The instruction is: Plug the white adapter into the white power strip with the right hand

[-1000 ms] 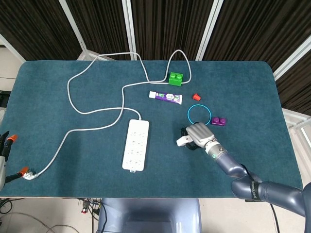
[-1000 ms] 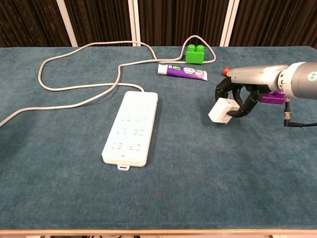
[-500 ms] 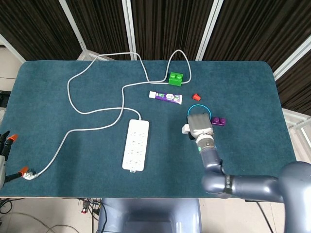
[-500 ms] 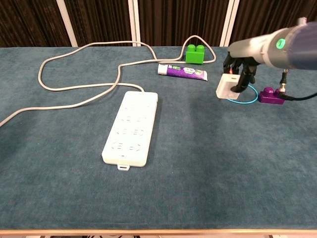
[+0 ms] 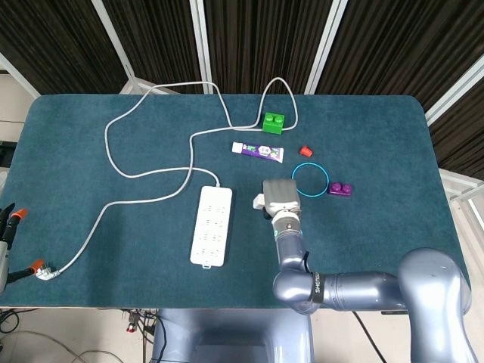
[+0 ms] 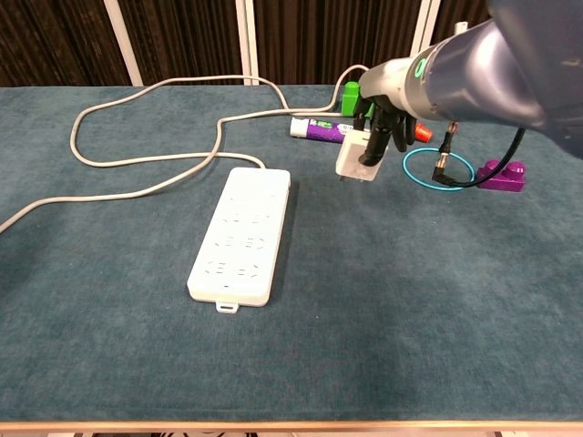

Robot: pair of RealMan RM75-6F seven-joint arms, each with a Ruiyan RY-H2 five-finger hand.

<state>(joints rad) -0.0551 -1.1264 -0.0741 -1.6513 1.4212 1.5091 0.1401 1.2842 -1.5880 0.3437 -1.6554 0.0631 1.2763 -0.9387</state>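
My right hand [image 5: 278, 198] [image 6: 381, 126] holds the white adapter [image 6: 356, 157] [image 5: 259, 202] in the air, right of the power strip's far end. The adapter hangs below the fingers with its prongs pointing down. The white power strip [image 5: 211, 225] [image 6: 240, 233] lies flat on the teal table, its cord [image 5: 144, 128] looping off to the back left. In the head view the adapter sits a short gap to the right of the strip's upper end. My left hand is visible only at the left edge of the head view.
Behind the hand lie a purple toothpaste tube [image 5: 258, 150], a green block [image 5: 274, 120], a small red cap [image 5: 305, 151], a blue ring [image 5: 310, 180] and a purple block [image 5: 341, 189]. The cord's plug [image 5: 44, 271] rests near the front left edge.
My right hand has lifted the adapter and carried it leftward, from beside the blue ring to close by the power strip's far end. The strip has stayed in place.
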